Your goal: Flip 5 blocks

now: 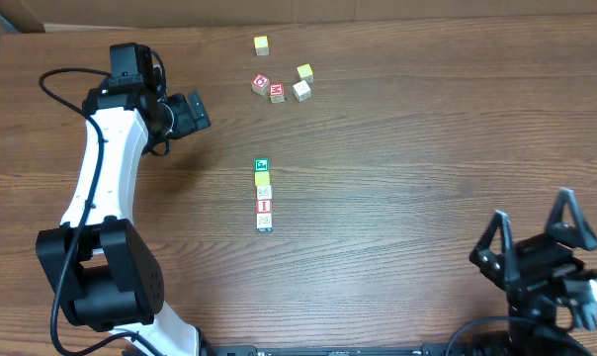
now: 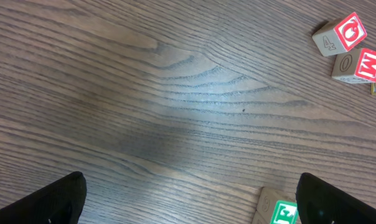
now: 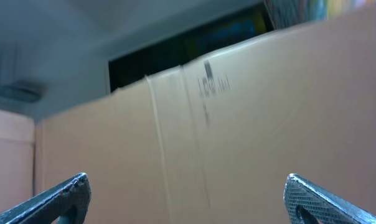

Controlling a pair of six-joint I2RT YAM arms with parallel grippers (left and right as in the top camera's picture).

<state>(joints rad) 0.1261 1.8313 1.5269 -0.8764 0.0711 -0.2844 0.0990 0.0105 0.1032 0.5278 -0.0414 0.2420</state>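
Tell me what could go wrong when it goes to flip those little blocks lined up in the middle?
The five blocks sit in a tight row, seemingly touching, so pinching one could well knock its neighbours askew. The open left hand hovers to the left of both that row and the red-lettered cubes, so it might go for the wrong ones. The right hand, also open, faces only cardboard, away from the blocks.

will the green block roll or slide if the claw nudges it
The green block is a small flat-faced cube, so it should slide or tip over rather than roll. It looks wooden, so it is probably stiff and light. It appears to touch the yellow block, so a push toward that one would likely shift it too.
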